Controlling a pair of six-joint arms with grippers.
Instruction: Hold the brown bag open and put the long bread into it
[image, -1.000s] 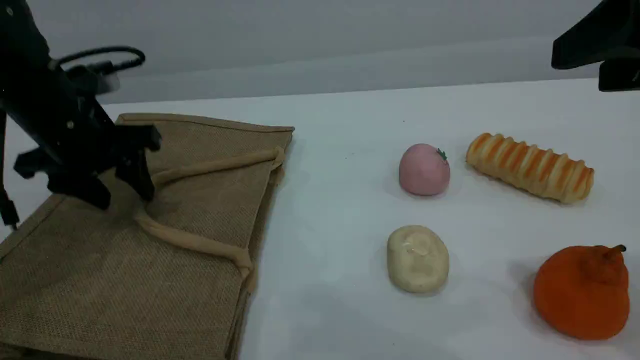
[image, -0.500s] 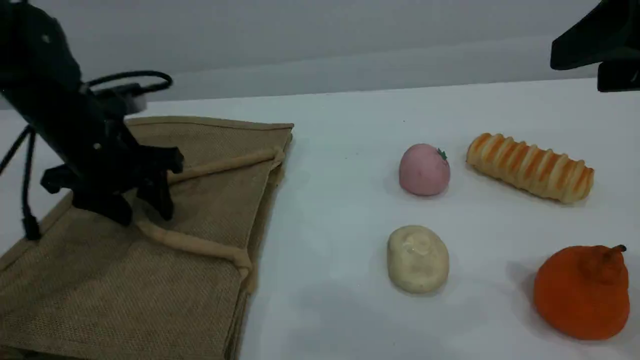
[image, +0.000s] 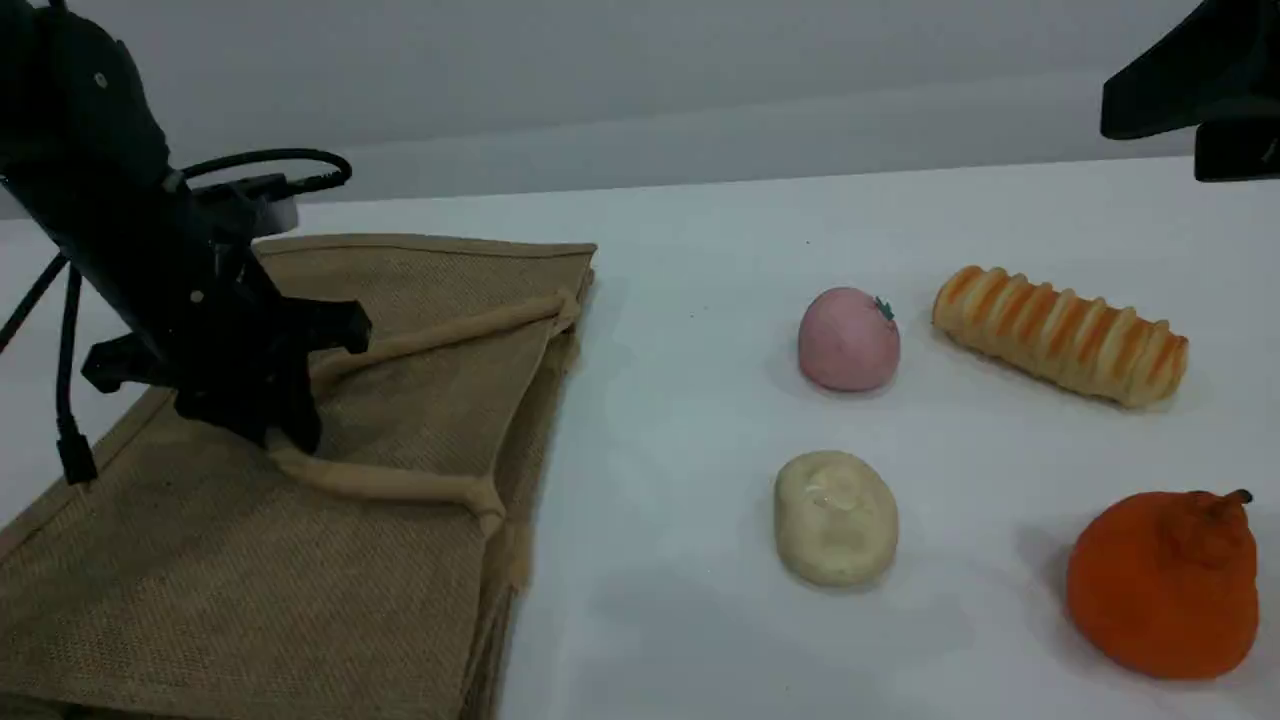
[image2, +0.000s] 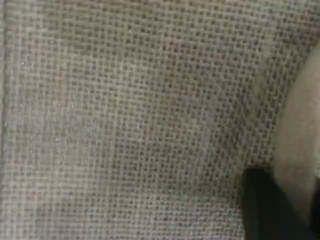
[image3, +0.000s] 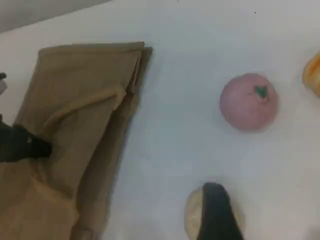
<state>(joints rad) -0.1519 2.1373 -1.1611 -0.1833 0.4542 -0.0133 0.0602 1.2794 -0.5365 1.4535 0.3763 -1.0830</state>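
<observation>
The brown bag (image: 250, 560) lies flat on the left of the white table, its mouth facing right. My left gripper (image: 290, 435) is down on it, shut on the bend of its beige loop handle (image: 400, 487). The left wrist view is filled with the bag's weave (image2: 130, 120), with the handle (image2: 302, 135) at the right edge beside one dark fingertip (image2: 265, 210). The long bread (image: 1060, 335), golden with orange stripes, lies at the far right; only its end (image3: 314, 75) shows in the right wrist view. My right arm (image: 1190, 75) hangs high at the top right, its fingertip (image3: 216, 210) holding nothing.
A pink bun (image: 848, 340) sits just left of the long bread. A cream bun (image: 835, 517) lies nearer the front, and an orange fruit (image: 1165, 585) stands at the front right. The left arm's cable (image: 65, 400) dangles beside the bag.
My left gripper moved right and down onto the bag's handle and went from open to shut on it. The handle's strands and the bag's mouth edge shifted slightly. The right arm stayed still.
</observation>
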